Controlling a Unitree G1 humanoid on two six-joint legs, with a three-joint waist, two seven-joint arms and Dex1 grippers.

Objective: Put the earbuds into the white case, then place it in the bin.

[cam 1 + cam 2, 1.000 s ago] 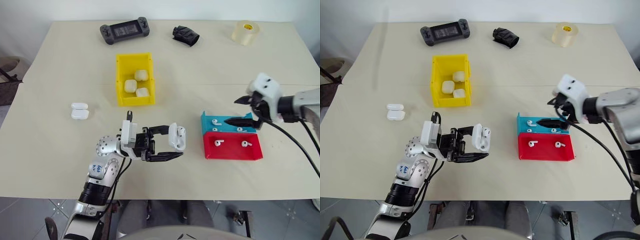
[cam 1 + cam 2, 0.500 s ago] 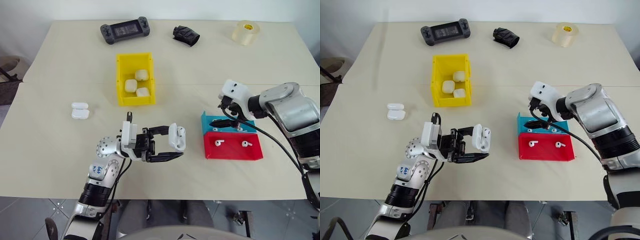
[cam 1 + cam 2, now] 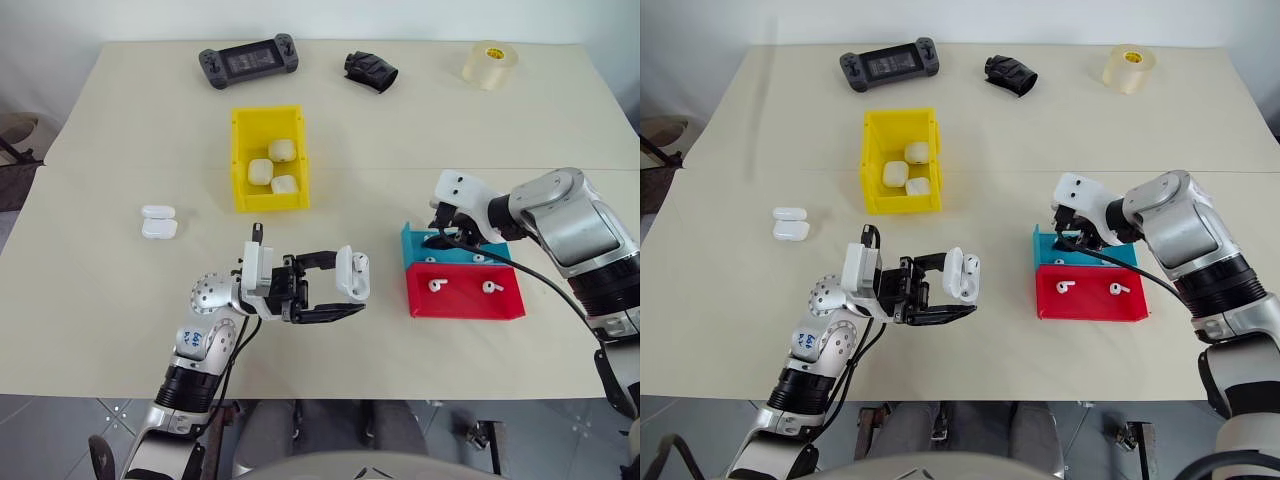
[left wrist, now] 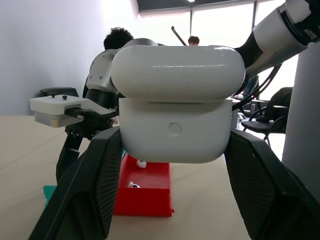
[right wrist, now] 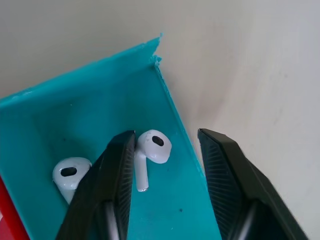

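- The left gripper [image 3: 345, 291] is clamped tight on a white case [image 3: 352, 274], holding it clear of the table [image 3: 120, 300] on the near side of the yellow bin [image 3: 240, 160]; in the left wrist view the case [image 4: 176, 105] sits between the two black fingers [image 4: 87, 190], lid up.
- The right gripper [image 3: 440, 236] dips into the blue tray [image 3: 412, 240], well to the right of the bin; its jaws stand partly apart, one to each side of an earbud [image 5: 151, 150], one finger [image 5: 112, 185] just against the stem and the other apart from it; a firm hold cannot be told.
- A second earbud [image 5: 69, 175] lies in the same blue tray, beside the first.
- The red tray [image 3: 465, 300] touches the blue tray on its near side, also right of the bin; two earbuds [image 3: 436, 285] rest in it.
- The bin holds three white cases [image 3: 270, 170]; another closed case [image 3: 158, 222] lies on the table to the near left of the bin.
- Beyond the bin, along the table's far edge: a black game controller [image 3: 249, 60], a crumpled black object [image 3: 371, 70] and a roll of tape [image 3: 491, 64].
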